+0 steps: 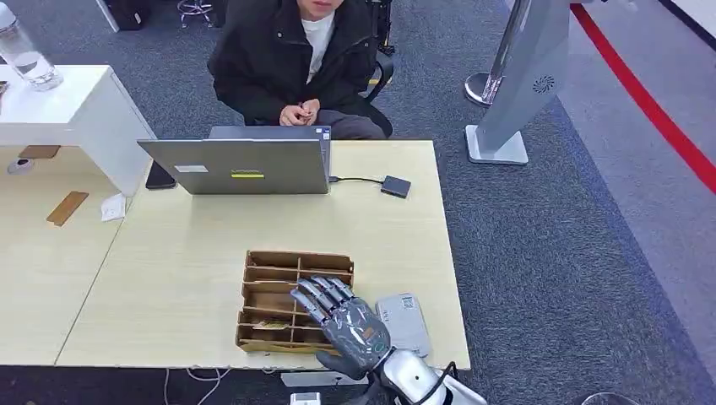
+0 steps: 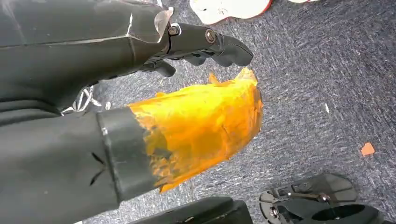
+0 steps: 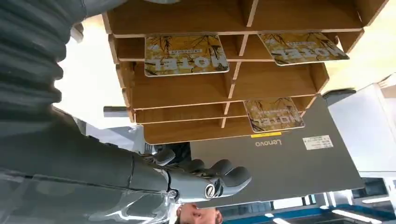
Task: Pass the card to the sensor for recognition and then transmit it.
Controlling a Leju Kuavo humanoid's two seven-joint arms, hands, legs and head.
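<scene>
— What lies nearest the robot?
— The right hand (image 1: pixel 342 325), over the near part of the wooden rack (image 1: pixel 287 263) on the table (image 1: pixel 186 253), fingers stretched apart and holding nothing. A grey sensor (image 1: pixel 407 319) lies just beside it.
— The cards?
— In the right wrist view, three hotel cards (image 3: pixel 186 54) lie in separate compartments of the rack.
— And the left hand (image 2: pixel 140 116)?
— It hangs above carpet, thumb wrapped in orange tape, fingers loosely apart, empty.
— Farther off?
— A laptop (image 1: pixel 245 166), then a seated person (image 1: pixel 295 59).
</scene>
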